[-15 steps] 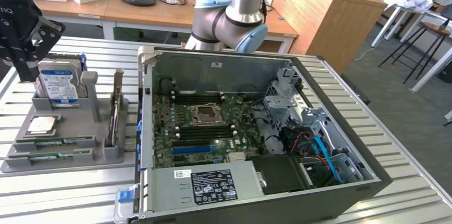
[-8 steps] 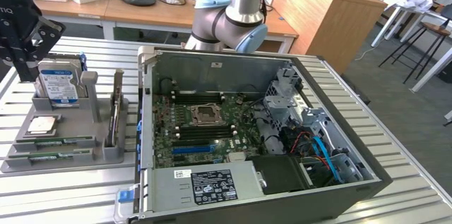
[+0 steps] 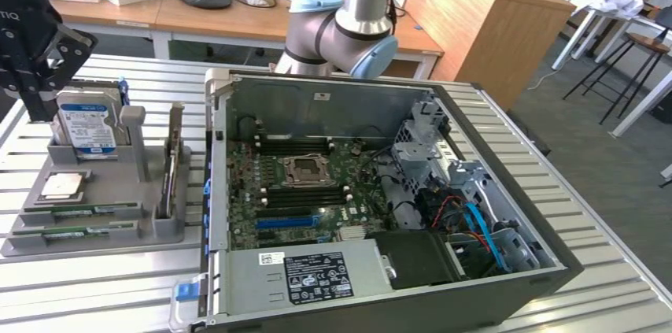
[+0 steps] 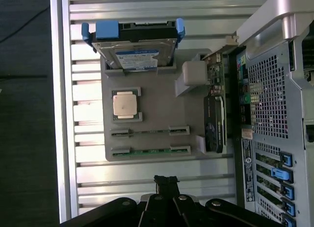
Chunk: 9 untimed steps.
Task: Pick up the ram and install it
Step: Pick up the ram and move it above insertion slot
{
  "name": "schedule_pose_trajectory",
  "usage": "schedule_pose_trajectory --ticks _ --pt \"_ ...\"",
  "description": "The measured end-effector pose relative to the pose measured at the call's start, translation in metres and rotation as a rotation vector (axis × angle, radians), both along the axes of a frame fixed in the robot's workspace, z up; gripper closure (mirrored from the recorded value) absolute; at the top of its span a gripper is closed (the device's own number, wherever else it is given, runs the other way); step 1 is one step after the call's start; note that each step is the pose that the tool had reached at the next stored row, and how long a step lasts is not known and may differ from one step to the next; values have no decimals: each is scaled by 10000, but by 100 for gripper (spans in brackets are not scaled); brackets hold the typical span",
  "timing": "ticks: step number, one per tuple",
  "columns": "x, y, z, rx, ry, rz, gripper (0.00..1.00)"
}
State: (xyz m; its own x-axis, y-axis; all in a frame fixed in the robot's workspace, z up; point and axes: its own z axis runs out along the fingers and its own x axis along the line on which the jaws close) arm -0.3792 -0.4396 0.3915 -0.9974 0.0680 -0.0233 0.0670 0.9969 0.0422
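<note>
Two thin green ram sticks stand on edge in slots at the front of a grey holder tray [image 3: 157,231]: one ram stick [image 3: 82,209] [image 4: 149,131] and a second ram stick [image 3: 75,231] [image 4: 149,150] beside it. My black gripper [image 3: 40,109] [image 4: 166,180] hangs high over the tray's front end, at the exterior view's left, well above the sticks. Its fingers meet at the tips with nothing between them. The open computer case [image 3: 546,270] lies beside the tray, its motherboard [image 3: 304,191] exposed, with dark memory slots [image 3: 299,146] around the processor socket.
The tray also holds an upright silver hard drive [image 3: 86,124] [image 4: 140,57], a processor chip [image 3: 63,186] [image 4: 123,104] and an upright expansion card [image 3: 170,164] [image 4: 215,119]. The slatted metal table [image 3: 94,294] shows around them. The arm's base [image 3: 341,34] stands behind the case.
</note>
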Motion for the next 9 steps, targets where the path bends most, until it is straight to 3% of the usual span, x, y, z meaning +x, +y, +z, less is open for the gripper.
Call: schedule_pose_trajectory --ticks 9 --pt "0 0 0 0 0 953 90"
